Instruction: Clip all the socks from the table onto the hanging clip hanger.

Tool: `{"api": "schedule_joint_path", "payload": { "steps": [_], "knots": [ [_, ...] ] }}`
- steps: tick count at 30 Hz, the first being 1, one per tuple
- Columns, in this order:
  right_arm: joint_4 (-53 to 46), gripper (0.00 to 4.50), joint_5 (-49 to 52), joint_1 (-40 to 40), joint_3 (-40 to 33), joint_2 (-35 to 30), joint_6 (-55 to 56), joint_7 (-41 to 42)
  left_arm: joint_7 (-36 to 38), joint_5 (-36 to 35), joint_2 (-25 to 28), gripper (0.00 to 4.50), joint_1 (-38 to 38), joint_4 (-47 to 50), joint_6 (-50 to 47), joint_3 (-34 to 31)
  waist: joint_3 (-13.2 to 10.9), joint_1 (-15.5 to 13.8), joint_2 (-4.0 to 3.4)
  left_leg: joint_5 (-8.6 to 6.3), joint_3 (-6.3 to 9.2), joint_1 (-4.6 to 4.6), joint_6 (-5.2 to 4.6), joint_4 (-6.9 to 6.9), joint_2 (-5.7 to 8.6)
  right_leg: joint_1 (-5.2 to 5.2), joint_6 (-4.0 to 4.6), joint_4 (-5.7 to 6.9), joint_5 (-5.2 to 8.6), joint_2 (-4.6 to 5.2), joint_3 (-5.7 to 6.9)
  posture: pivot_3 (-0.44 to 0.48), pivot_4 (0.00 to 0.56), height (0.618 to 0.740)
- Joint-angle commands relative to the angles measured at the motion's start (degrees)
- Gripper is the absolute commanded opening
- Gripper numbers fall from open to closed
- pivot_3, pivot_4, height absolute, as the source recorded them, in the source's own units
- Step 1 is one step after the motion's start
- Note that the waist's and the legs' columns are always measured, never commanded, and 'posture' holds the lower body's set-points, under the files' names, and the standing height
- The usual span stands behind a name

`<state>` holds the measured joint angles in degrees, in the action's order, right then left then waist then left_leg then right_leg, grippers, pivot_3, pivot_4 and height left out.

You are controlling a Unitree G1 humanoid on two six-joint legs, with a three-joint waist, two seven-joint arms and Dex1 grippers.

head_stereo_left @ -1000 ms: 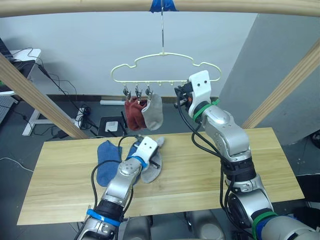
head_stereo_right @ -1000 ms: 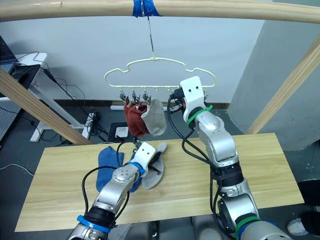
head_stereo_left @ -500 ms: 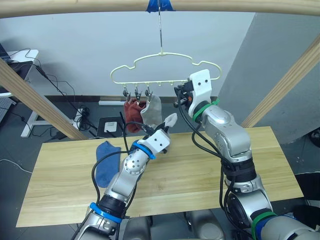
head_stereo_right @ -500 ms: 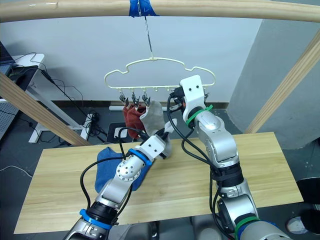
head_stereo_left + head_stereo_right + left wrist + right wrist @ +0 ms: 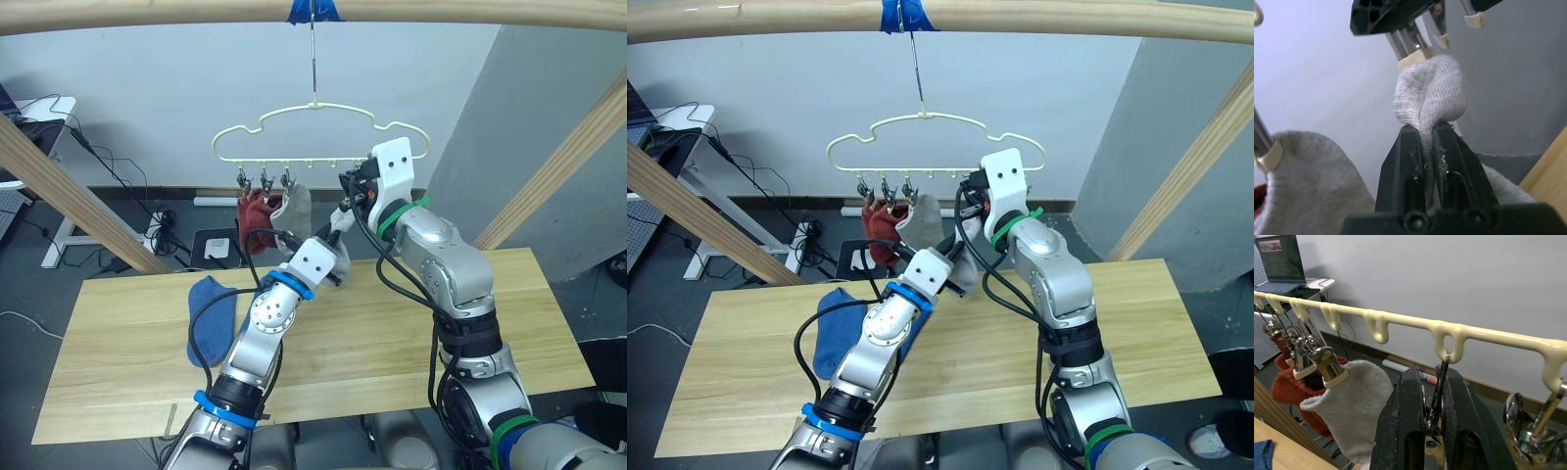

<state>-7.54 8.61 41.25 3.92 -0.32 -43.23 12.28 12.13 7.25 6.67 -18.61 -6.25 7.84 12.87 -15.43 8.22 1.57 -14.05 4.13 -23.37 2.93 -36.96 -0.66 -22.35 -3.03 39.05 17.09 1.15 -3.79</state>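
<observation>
The pale yellow-green clip hanger hangs from a hook. Two rust red socks and a light grey sock are clipped at its left end. My left gripper is shut on a second grey sock, holding its bunched edge up against a silver clip. My right gripper is shut on that clip under the hanger's bar. The clipped grey sock hangs beside it. A blue sock lies on the table at the left.
A thick wooden beam with blue tape carries the hanger's hook. Slanted wooden posts stand at either side of the table. Two more clips hang near the bar's right end.
My left gripper has lifted the grey sock off the table up to the clip that my right gripper holds. The right arm has stayed put; the hanger has swung slightly left.
</observation>
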Motion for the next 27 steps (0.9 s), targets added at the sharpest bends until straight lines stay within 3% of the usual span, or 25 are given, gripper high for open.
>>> {"api": "schedule_joint_path", "payload": {
  "steps": [1,12,27],
  "knots": [
    [-2.50,0.11,1.59,0.80,-0.76,0.76,-0.21,-0.37,1.92,-3.23,-1.94,0.00,0.23,3.18,-2.21,-0.02,0.00,-0.01,0.00,0.00,0.00,-0.01,0.00,0.00,0.01,0.00,0.00,-0.01,0.00,0.00,0.00,-0.205,0.267,0.740],
    [-2.48,0.11,2.27,0.93,-0.87,0.63,-0.56,-0.77,4.82,-12.48,-6.47,0.00,-0.04,5.83,-12.10,-2.98,0.00,0.02,0.00,0.00,0.02,-0.01,0.00,0.00,0.00,0.00,0.00,-0.01,0.00,-0.02,0.01,-0.206,0.265,0.740],
    [-2.57,0.11,2.45,0.78,-0.62,0.37,-0.20,-1.08,5.72,-18.75,-9.46,0.00,1.14,9.68,-17.55,-4.49,0.00,-0.03,0.00,0.00,0.01,-0.02,0.00,0.00,0.01,0.00,0.00,-0.03,0.00,-0.02,0.01,-0.206,0.260,0.740]
  ]
}}
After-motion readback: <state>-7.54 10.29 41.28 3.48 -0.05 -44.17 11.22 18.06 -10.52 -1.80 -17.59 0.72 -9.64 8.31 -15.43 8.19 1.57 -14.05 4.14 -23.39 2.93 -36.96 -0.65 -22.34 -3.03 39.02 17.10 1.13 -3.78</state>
